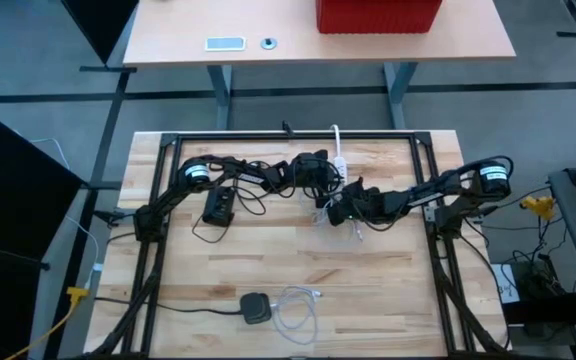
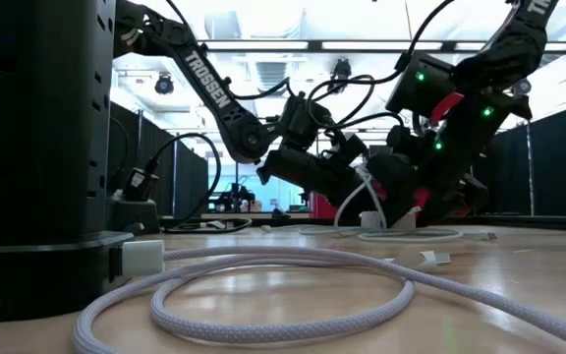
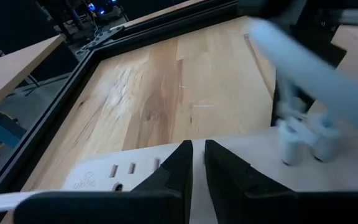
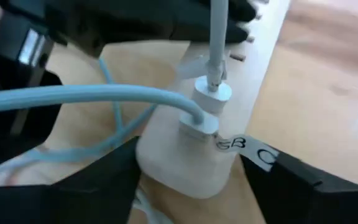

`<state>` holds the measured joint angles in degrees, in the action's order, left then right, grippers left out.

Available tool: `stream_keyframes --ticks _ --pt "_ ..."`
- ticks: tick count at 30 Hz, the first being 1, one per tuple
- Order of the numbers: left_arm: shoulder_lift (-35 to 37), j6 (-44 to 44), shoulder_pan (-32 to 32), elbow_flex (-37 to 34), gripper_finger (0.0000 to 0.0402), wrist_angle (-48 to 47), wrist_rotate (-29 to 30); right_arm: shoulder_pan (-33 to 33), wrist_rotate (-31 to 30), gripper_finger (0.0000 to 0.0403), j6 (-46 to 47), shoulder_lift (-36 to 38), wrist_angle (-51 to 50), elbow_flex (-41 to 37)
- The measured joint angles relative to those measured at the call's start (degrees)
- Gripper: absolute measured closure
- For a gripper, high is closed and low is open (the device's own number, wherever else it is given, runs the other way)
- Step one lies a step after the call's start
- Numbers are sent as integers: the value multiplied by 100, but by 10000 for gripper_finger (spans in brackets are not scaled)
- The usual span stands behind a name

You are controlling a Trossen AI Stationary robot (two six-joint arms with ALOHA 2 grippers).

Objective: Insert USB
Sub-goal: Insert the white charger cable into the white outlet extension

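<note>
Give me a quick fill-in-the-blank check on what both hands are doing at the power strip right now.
1. In the right wrist view, two white plugs sit in the end of the white ____.
2. The right hand straddles the strip with its fingers ____.
3. The left hand rests over the strip with its fingers nearly ____.
4. In the high view, a black puck and a coiled white ____ lie near the table's front edge.

Missing words: strip; open; shut; cable

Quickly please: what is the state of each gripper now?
Left gripper: shut, pressing on the power strip.
Right gripper: open around the power strip's end, not clamped.
</note>
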<state>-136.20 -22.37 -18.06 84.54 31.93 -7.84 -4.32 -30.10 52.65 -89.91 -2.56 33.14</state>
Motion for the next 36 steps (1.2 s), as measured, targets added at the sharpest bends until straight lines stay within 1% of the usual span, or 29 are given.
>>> stream_keyframes --ticks 4,5,11,16,22,25,29,36 --pt "7 -5 0 3 370 -18 3 -69 -49 209 -151 88 -48 -3" --pt "8 -6 3 2 370 -18 2 -71 -37 212 -178 88 -58 -4" --pt "43 -27 7 3 370 -88 -21 -69 -56 212 -389 94 -269 -4" --pt "232 -112 13 3 370 -464 -35 -72 -83 212 -382 117 -468 -36" --pt "457 -106 13 3 370 -850 -35 -113 -203 212 -198 336 -1264 -46" --pt "594 -109 14 -23 370 -1023 -32 -196 -187 212 -63 624 -1869 -98" --pt "712 -102 21 -91 370 -988 -25 -343 -165 212 248 1145 -2500 -335" --pt "726 -94 81 -132 370 -1002 -30 -564 -236 212 816 2221 -2502 -940"
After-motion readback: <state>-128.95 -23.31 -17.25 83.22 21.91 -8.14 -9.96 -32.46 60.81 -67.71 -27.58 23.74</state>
